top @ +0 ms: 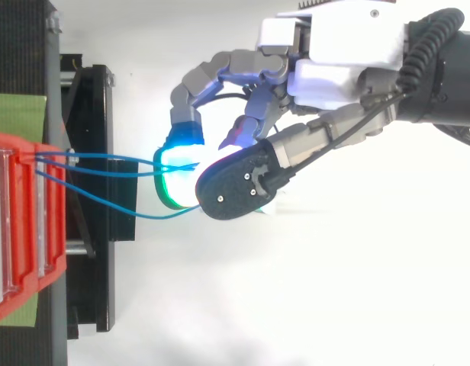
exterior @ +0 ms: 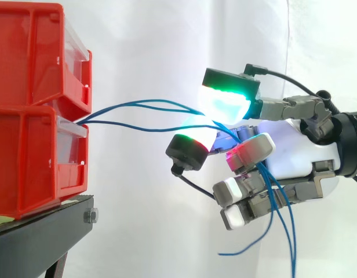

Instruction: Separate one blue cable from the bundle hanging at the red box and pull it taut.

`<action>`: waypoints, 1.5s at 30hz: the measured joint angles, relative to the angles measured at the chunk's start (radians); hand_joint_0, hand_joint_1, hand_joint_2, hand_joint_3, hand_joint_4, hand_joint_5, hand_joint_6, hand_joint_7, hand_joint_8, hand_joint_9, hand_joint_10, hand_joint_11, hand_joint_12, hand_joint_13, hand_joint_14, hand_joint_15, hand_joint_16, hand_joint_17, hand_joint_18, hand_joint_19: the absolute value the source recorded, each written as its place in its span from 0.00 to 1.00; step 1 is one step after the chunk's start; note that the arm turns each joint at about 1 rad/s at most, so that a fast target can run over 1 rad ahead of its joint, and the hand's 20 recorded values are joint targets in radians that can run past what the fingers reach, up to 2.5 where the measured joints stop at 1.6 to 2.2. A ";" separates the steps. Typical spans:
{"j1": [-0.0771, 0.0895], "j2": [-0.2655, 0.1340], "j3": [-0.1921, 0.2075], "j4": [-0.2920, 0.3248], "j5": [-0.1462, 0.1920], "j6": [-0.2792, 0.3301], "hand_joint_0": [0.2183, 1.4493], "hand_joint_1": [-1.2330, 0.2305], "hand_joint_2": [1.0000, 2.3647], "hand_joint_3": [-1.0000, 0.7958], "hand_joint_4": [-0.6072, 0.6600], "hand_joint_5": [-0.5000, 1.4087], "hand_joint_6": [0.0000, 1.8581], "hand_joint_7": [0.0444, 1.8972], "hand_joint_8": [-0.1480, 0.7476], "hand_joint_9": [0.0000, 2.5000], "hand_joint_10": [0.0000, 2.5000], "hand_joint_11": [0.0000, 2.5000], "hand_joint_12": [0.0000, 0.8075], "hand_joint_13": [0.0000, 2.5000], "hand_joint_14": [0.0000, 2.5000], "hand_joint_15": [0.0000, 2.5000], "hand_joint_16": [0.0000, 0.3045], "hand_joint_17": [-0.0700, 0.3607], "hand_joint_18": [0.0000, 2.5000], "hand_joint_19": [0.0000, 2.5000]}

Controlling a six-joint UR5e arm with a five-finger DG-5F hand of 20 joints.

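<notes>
My hand (exterior: 297, 152) is pinching several blue cables (exterior: 149, 104) from the red box (exterior: 39, 156); I am risking tautening all, not one.

Text check | I read no lettering, number or sign in either view | red bins (exterior: 28, 145): fronts bore nothing I could read | hand (exterior: 294, 150): casing unmarked | blue cables (exterior: 138, 107): no tags | black stand (exterior: 39, 231): no legible plate
</notes>
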 measured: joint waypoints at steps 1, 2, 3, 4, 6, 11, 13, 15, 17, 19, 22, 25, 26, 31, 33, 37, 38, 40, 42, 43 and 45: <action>-0.001 0.002 0.003 -0.004 0.000 0.000 0.36 0.26 0.00 0.32 0.51 0.17 0.48 0.48 0.49 0.48 0.01 0.46 0.43 0.35 0.01 0.29 0.15 0.40 0.24 0.27; -0.002 0.003 0.008 -0.008 0.000 0.000 0.37 0.26 0.00 0.29 0.50 0.17 0.48 0.47 0.49 0.49 0.01 0.47 0.43 0.35 0.01 0.29 0.15 0.39 0.24 0.26; -0.003 0.004 0.018 -0.017 -0.001 -0.001 0.38 0.25 0.00 0.28 0.50 0.17 0.48 0.47 0.49 0.49 0.01 0.47 0.43 0.35 0.01 0.29 0.15 0.39 0.24 0.26; -0.004 0.004 0.026 -0.027 -0.002 -0.002 0.39 0.26 0.00 0.28 0.49 0.17 0.49 0.47 0.49 0.49 0.01 0.47 0.42 0.35 0.01 0.29 0.14 0.39 0.24 0.26; -0.007 0.004 0.043 -0.050 -0.003 -0.004 0.39 0.26 0.00 0.28 0.49 0.18 0.49 0.48 0.49 0.50 0.01 0.47 0.42 0.35 0.01 0.29 0.14 0.39 0.25 0.26; -0.011 0.004 0.061 -0.088 -0.004 -0.019 0.27 0.28 0.00 0.28 0.53 0.19 0.48 0.50 0.51 0.52 0.01 0.45 0.43 0.36 0.01 0.29 0.14 0.39 0.26 0.26; -0.011 0.004 0.063 -0.093 -0.002 -0.027 0.24 0.32 0.00 0.28 0.54 0.20 0.47 0.49 0.53 0.53 0.01 0.44 0.45 0.37 0.01 0.29 0.15 0.40 0.26 0.26; -0.011 0.004 0.063 -0.095 -0.001 -0.034 0.24 0.35 0.00 0.28 0.53 0.20 0.47 0.50 0.53 0.53 0.01 0.43 0.45 0.37 0.01 0.28 0.15 0.41 0.27 0.26; -0.011 0.004 0.064 -0.096 0.000 -0.039 0.29 0.37 0.00 0.28 0.52 0.20 0.46 0.51 0.51 0.53 0.01 0.43 0.43 0.37 0.01 0.29 0.14 0.39 0.26 0.27; -0.011 0.004 0.064 -0.096 0.000 -0.041 0.33 0.37 0.00 0.28 0.50 0.20 0.46 0.54 0.51 0.53 0.01 0.44 0.43 0.36 0.01 0.29 0.14 0.39 0.25 0.27; -0.010 0.004 0.063 -0.096 0.000 -0.043 0.32 0.34 0.01 0.38 0.53 0.20 0.47 0.60 0.52 0.53 0.01 0.45 0.44 0.36 0.01 0.29 0.14 0.39 0.26 0.27; -0.010 0.004 0.063 -0.096 0.000 -0.043 0.32 0.32 0.01 0.47 0.55 0.20 0.48 0.61 0.56 0.53 0.01 0.45 0.48 0.37 0.01 0.29 0.16 0.42 0.28 0.26; -0.009 0.004 0.063 -0.096 0.000 -0.043 0.32 0.32 0.01 0.48 0.54 0.20 0.49 0.61 0.56 0.52 0.01 0.46 0.48 0.37 0.01 0.29 0.16 0.42 0.28 0.26; -0.008 0.004 0.063 -0.093 0.000 -0.044 0.37 0.28 0.01 0.42 0.46 0.17 0.51 0.53 0.49 0.48 0.01 0.47 0.44 0.34 0.01 0.29 0.15 0.39 0.24 0.27; -0.008 0.004 0.063 -0.089 0.000 -0.044 0.36 0.25 0.00 0.28 0.51 0.17 0.51 0.50 0.49 0.48 0.01 0.47 0.43 0.34 0.01 0.29 0.15 0.39 0.24 0.26; -0.008 0.004 0.063 -0.084 0.000 -0.044 0.25 0.37 0.00 0.28 0.53 0.18 0.49 0.50 0.53 0.49 0.01 0.46 0.45 0.35 0.01 0.29 0.15 0.41 0.25 0.27; -0.008 0.004 0.063 -0.083 0.000 -0.044 0.24 0.41 0.00 0.28 0.53 0.18 0.49 0.51 0.53 0.50 0.01 0.45 0.46 0.35 0.01 0.29 0.16 0.41 0.25 0.27; -0.008 0.004 0.063 -0.081 0.000 -0.045 0.25 0.47 0.00 0.28 0.53 0.19 0.48 0.51 0.52 0.50 0.01 0.44 0.45 0.35 0.01 0.29 0.16 0.41 0.25 0.27; -0.008 0.004 0.063 -0.077 0.000 -0.045 0.29 0.48 0.00 0.28 0.53 0.19 0.48 0.53 0.51 0.50 0.01 0.45 0.44 0.35 0.01 0.29 0.15 0.40 0.24 0.28; -0.008 0.004 0.063 -0.075 0.000 -0.045 0.31 0.47 0.00 0.28 0.52 0.19 0.48 0.53 0.51 0.50 0.01 0.45 0.44 0.35 0.01 0.29 0.15 0.39 0.24 0.28; -0.008 0.004 0.063 -0.072 0.001 -0.045 0.31 0.43 0.01 0.35 0.51 0.19 0.48 0.55 0.52 0.50 0.01 0.45 0.44 0.35 0.01 0.29 0.15 0.39 0.24 0.28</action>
